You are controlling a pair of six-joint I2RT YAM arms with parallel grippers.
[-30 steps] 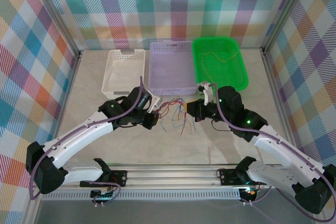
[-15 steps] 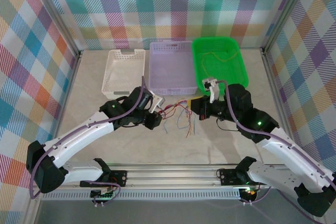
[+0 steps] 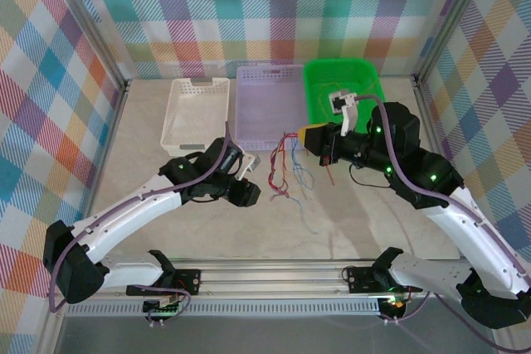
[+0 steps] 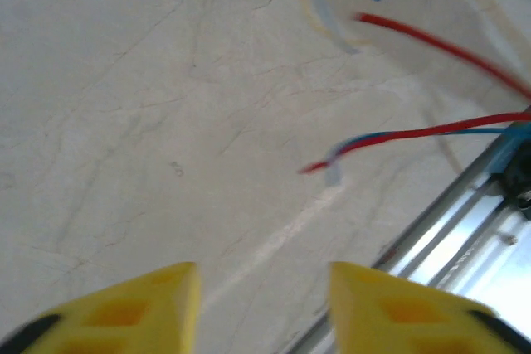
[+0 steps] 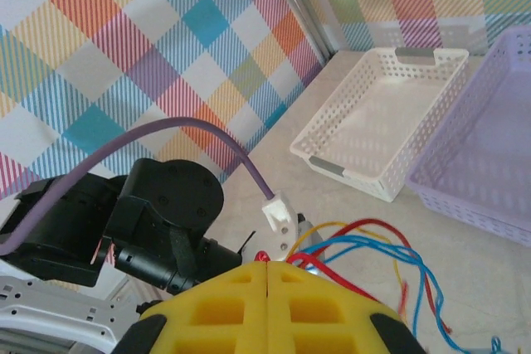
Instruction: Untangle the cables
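Cables (image 3: 289, 167), a red, blue and yellow bunch, dangle from the right gripper (image 3: 311, 136), whose jaws are pinched shut on them. Open tabletop (image 3: 357, 230) lies toward the near rail. The left gripper (image 4: 264, 279) sits just beside the cables, fingers apart and empty. Three baskets stand behind: a white basket (image 3: 197, 109), a purple basket (image 3: 270, 105) and a green basket (image 3: 348, 97). Plaid walls enclose the marbled surface.

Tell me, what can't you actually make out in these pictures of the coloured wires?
- Right wrist view: the shut right gripper hides which cables it pinches.
- Left wrist view: red strand blurred, cut off at the right edge.
- Top view: right arm covers part of the green basket.
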